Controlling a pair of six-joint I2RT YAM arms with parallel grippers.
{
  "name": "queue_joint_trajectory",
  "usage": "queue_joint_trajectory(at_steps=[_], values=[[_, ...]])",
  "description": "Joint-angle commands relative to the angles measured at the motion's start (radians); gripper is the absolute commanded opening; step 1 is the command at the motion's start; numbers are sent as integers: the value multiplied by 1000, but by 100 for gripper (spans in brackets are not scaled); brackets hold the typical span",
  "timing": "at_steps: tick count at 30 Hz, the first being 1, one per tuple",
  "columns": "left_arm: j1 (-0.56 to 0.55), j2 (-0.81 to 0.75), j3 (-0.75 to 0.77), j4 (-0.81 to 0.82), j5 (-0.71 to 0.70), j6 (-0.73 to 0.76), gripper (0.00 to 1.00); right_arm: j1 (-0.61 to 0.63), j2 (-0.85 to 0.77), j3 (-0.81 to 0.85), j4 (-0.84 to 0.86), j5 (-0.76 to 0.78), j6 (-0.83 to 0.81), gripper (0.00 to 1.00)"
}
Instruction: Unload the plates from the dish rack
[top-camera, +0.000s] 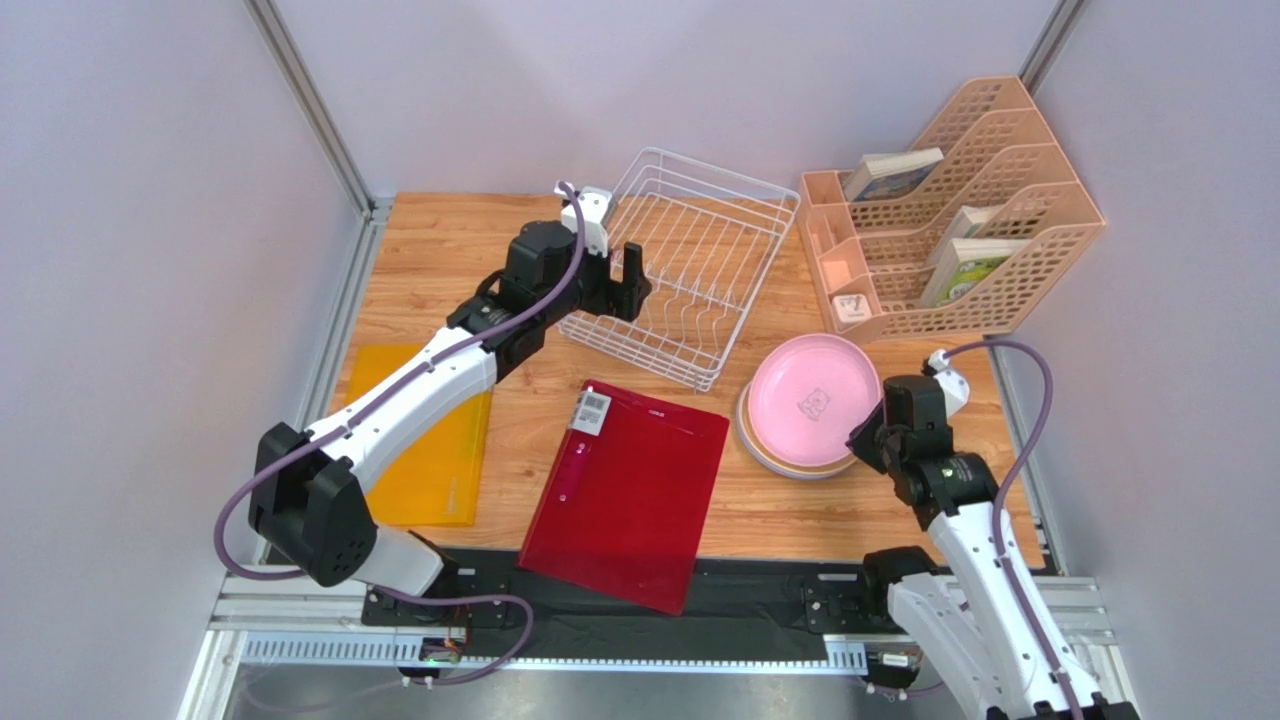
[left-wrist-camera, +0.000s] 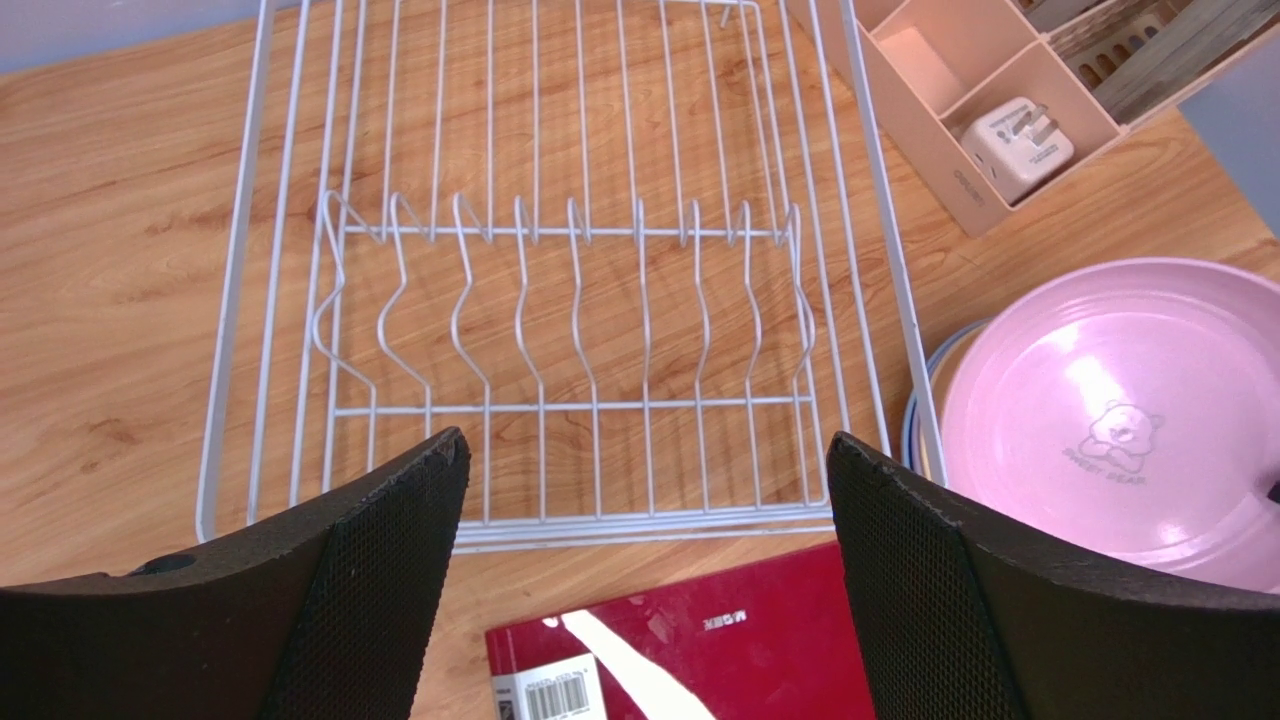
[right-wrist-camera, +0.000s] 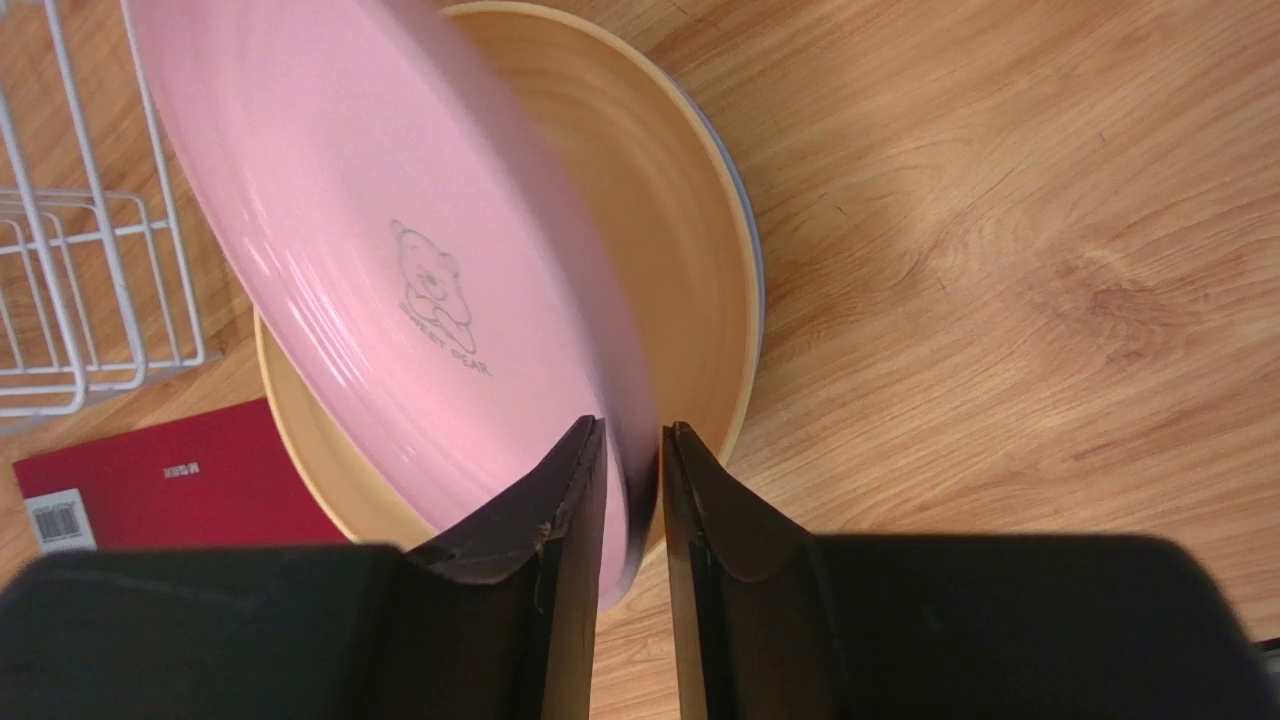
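1. The pink plate is shown tilted. Its near rim is lifted above the tan-yellow plate beneath it, and its outline is blurred in the right wrist view. If it were let go at this angle, it could land hard, bounce off centre or slide off the stack.
2. A second risk is judged to lie in the withdrawal. If the rim were caught by a finger as the arm is pulled back, the plate, or the whole stack, could be dragged toward the table edge.
3. The right gripper is seen with its jaws narrowly apart and the pink rim between them. Whether the rim is pinched or already freed cannot be told.
4. The left gripper is spread wide, and nothing is held or touched by it. It hangs above the near edge of the dish rack, in which no plates are seen.
5. The plates are stacked on the table just right of the rack. Pink is on top, tan-yellow is under it, and a light blue edge shows lower down. The lilac plate cannot be made out.
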Motion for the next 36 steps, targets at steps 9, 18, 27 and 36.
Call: queue_joint_trajectory(at_steps=[9,18,27,36], values=[[-3,-70,-8,39,-13,13,93,-1,66,46,59,-11,1,66],[-3,-93,55,-17,-87,45,93,-3,66,277,71,83,-155,79],[-3,-149,137,-57,-214,155,94,2,293,549,281,-100,-351,81],[-3,-167,130,-63,-287,183,94,3,389,598,405,-141,-434,83]])
